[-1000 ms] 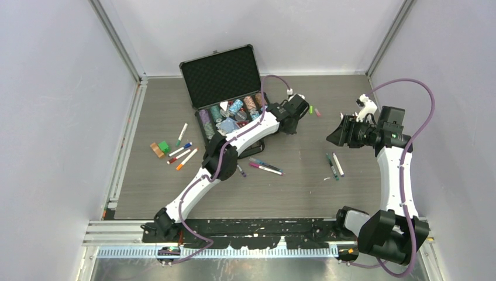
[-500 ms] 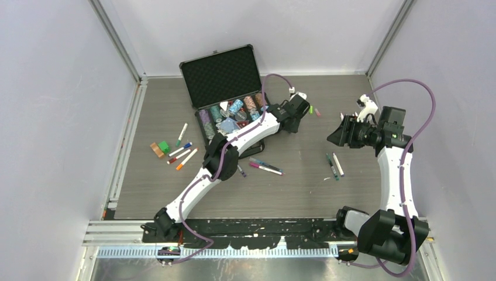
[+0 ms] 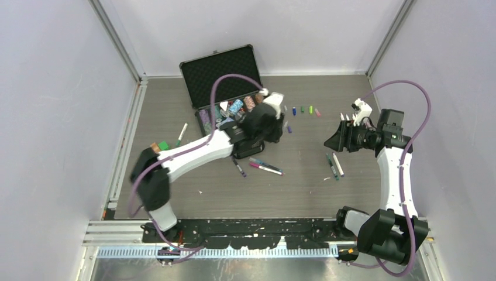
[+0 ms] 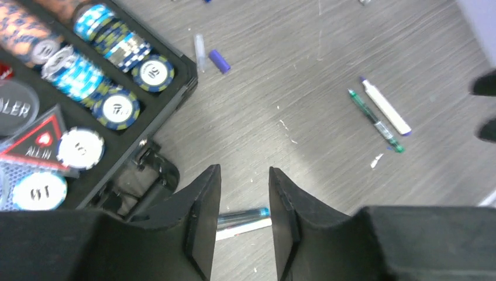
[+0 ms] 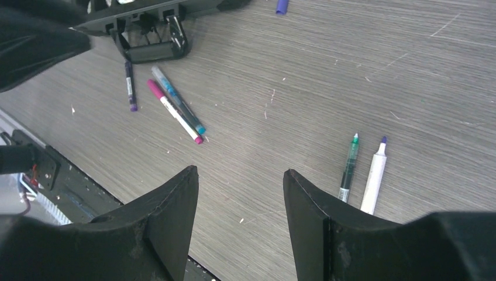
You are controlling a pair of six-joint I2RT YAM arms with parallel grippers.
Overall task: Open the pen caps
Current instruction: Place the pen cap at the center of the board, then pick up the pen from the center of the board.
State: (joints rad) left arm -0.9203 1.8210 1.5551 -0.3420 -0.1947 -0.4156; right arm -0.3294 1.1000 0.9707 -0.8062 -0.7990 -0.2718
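Only the overhead view shows the pen point(image 3: 182, 133) left of the case point(image 3: 221, 75).

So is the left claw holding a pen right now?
No, the left claw is open with nothing between its fingers; a teal pen lies on the table below.

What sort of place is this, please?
Likely a robot test booth: two white jointed arms bolted to a grey wood-grain table, plain pale walls boxing it in, slim marker pens scattered as props.

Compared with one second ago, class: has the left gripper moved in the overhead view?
Yes: the left gripper moved left toward the black case, off the pen caps.
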